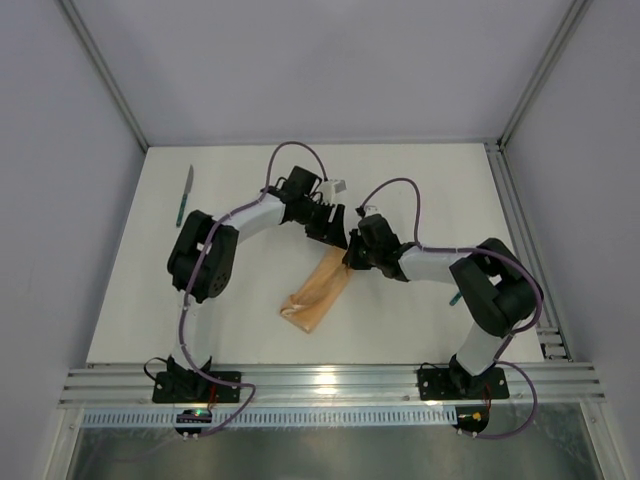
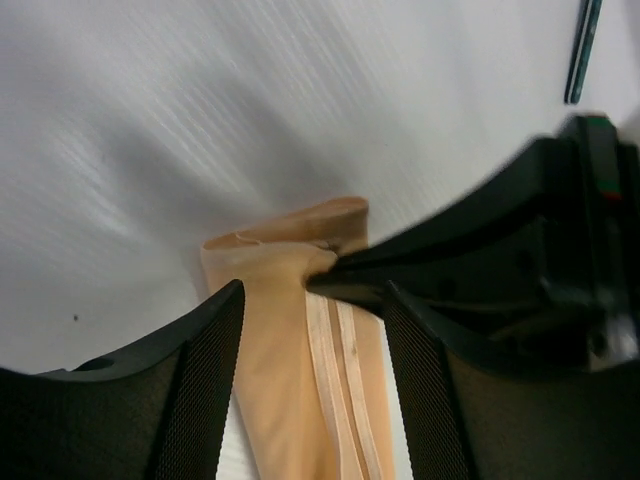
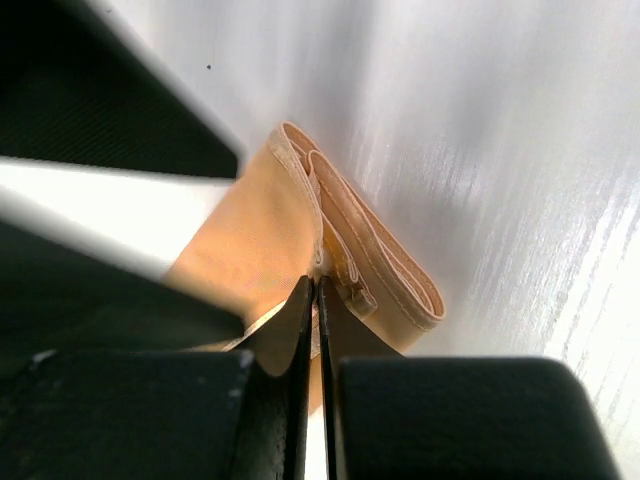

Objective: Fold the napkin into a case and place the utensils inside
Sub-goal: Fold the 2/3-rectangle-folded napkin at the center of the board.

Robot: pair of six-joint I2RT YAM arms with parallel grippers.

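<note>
A flat white matte tabletop (image 1: pixel 430 180) fills the middle, boxed by plain pale grey walls (image 1: pixel 330 60). Silver aluminium corner posts (image 1: pixel 103 70) rise at 11 and 1 o'clock. A slotted aluminium rail (image 1: pixel 330 380) crosses at 6 o'clock, catching soft glare.

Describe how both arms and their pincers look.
The left arm and right arm are alike: white tube-shaped links between bulky black joints, each with a thin purple cable looping alongside. The left pincer and right pincer have flat black fingers; the left one's pads show a fine gridded texture.
</note>
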